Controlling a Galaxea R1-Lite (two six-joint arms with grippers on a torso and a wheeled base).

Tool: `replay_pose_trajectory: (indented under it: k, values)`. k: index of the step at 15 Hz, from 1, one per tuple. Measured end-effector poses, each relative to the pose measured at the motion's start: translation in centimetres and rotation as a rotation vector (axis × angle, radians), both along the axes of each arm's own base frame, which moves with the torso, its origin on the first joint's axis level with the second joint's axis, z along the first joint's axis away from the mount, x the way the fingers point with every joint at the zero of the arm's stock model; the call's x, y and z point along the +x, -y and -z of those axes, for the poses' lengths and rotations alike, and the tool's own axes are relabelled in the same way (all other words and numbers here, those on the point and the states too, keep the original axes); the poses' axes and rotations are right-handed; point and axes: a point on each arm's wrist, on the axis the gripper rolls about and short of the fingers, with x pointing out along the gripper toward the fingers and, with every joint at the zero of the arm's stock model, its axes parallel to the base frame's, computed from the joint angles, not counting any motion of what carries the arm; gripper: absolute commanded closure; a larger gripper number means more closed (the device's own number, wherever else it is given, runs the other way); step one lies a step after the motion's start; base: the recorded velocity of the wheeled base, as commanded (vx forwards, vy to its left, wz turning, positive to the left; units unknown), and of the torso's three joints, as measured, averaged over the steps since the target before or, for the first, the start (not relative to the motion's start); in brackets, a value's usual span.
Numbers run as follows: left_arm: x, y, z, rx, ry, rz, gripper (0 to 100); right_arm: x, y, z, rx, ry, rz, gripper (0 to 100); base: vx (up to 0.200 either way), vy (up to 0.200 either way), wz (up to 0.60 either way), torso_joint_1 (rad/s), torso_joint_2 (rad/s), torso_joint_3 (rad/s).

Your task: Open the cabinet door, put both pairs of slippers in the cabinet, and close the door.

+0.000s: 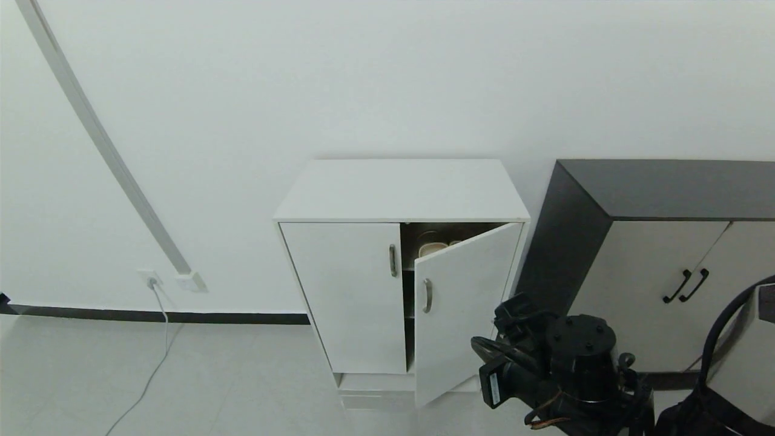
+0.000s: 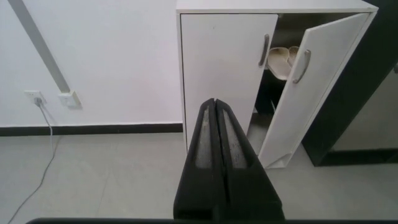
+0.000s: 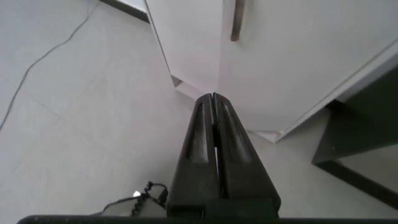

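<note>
Left pincer (image 2: 214,106) and right pincer (image 3: 213,98) clenched empty; pale slippers (image 2: 283,57) lie inside white wooden cabinet (image 1: 399,188), right door (image 1: 463,303) ajar.

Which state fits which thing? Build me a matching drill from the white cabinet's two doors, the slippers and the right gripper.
Things:
1. left cabinet door
2. right cabinet door
3. slippers
4. right gripper

States or places:
a. on a shelf inside the cabinet
b. jaws together, holding nothing
c. closed flat against the front
d. swung partly open

Pairs: 1-c, 2-d, 3-a, 4-b.
</note>
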Motion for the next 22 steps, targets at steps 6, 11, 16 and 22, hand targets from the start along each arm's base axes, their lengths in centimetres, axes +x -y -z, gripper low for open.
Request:
replay_pose_trajectory:
  k: [6,11,16,22]
  values:
    - [0.0,0.0,0.0,0.000,0.000,0.000,100,-0.4,0.3,1.1,-0.015,-0.021,-0.016,100,0.167,0.000,0.00,0.000,0.00,0.003]
    - [0.0,0.0,0.0,0.000,0.000,0.000,100,1.2,-1.2,2.2,0.016,0.014,-0.012,100,0.000,0.000,0.00,0.000,0.00,0.000]
    - [0.0,0.0,0.0,0.000,0.000,0.000,100,4.2,-2.9,2.5,0.041,0.066,0.008,100,0.000,0.000,0.00,0.000,0.00,0.000]
    - [0.0,0.0,0.0,0.000,0.000,0.000,100,6.8,-3.6,2.8,0.014,0.071,0.029,100,0.000,0.000,0.00,0.000,0.00,0.000]
